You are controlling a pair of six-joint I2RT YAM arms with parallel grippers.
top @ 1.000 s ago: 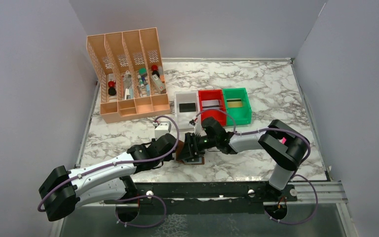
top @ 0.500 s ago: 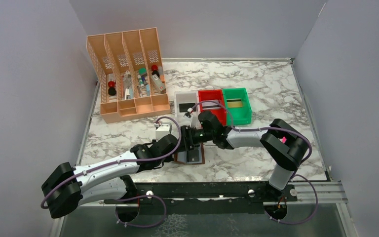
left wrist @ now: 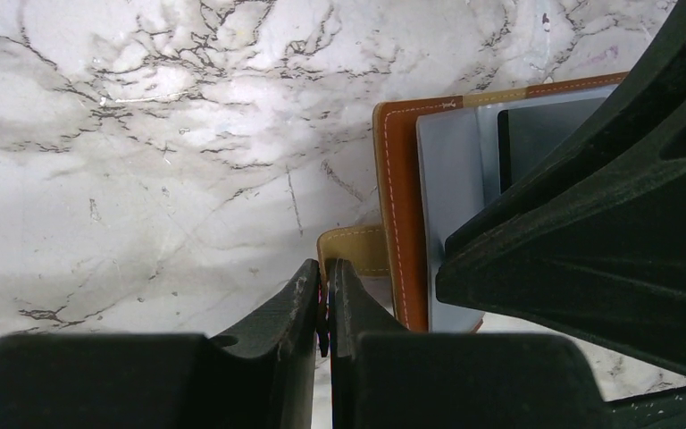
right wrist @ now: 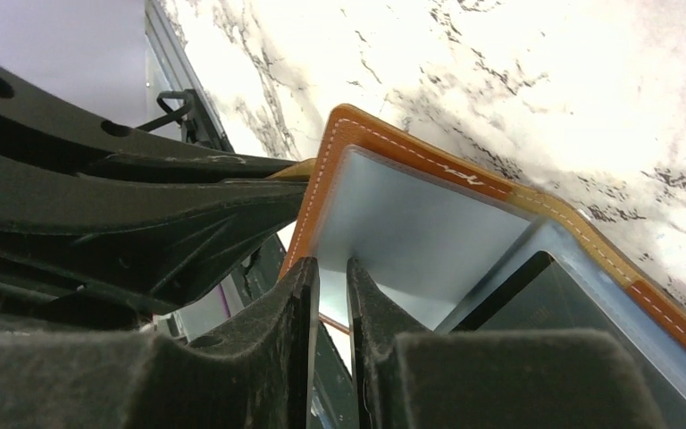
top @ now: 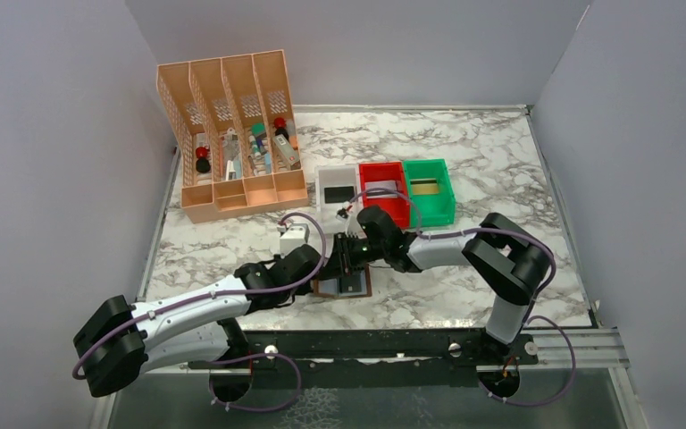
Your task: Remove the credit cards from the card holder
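We see the card holder [left wrist: 399, 214] lying open and flat on the table [top: 464, 161], close to the near edge, between the 2 arms. Cover is brown and leather-like, with pale stitching, rounded corners and a tan closure tab. Inner face is glossy grey-blue clear sleeves [right wrist: 411, 232]. 1 dark, flat, round-cornered credit card [left wrist: 545, 134] sits inside a sleeve.

Left fingers [left wrist: 308, 279] are pinched together on the tan tab at the holder's edge. Right fingers [right wrist: 306, 286] are nearly together with a thin slot between them, tips at a sleeve just inside the stitched border. We cannot tell whether they grip it.

Table is white marble with grey veins. Behind the holder are 3 small plastic bins in a row: white bin [top: 320, 192], red bin [top: 382, 167], green bin [top: 433, 213]. Back left stands a peach 4-slot perforated organizer [top: 246, 198].
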